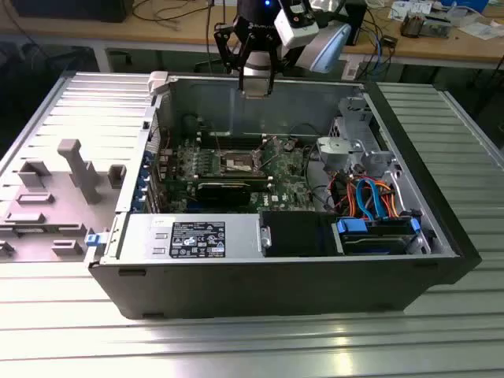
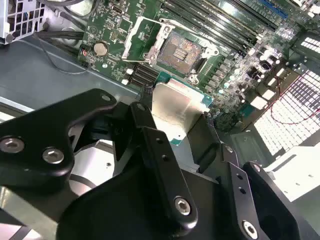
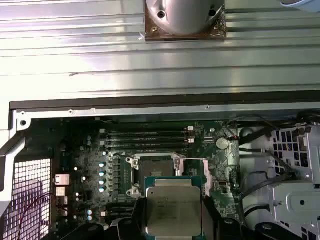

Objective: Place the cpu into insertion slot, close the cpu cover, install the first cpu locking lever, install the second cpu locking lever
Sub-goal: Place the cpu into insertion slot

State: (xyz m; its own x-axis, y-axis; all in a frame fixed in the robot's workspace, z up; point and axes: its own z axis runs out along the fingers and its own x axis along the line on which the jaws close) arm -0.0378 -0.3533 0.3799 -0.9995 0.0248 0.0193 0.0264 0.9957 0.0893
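Second wrist view: claw (image 2: 176, 120) is gripping the cpu (image 2: 170, 105) clear of the insertion slot (image 2: 185, 50), where a tilted or offset release would likely be damaging that slot.

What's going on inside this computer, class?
A robot arm's gripper holds the cpu by its edges above the open case. The slot on the green board lies uncovered and empty, so the cpu is not yet placed.

cpu (image 2: 172, 112) between the fingers (image 2: 155, 145), above the motherboard (image 2: 230, 65)
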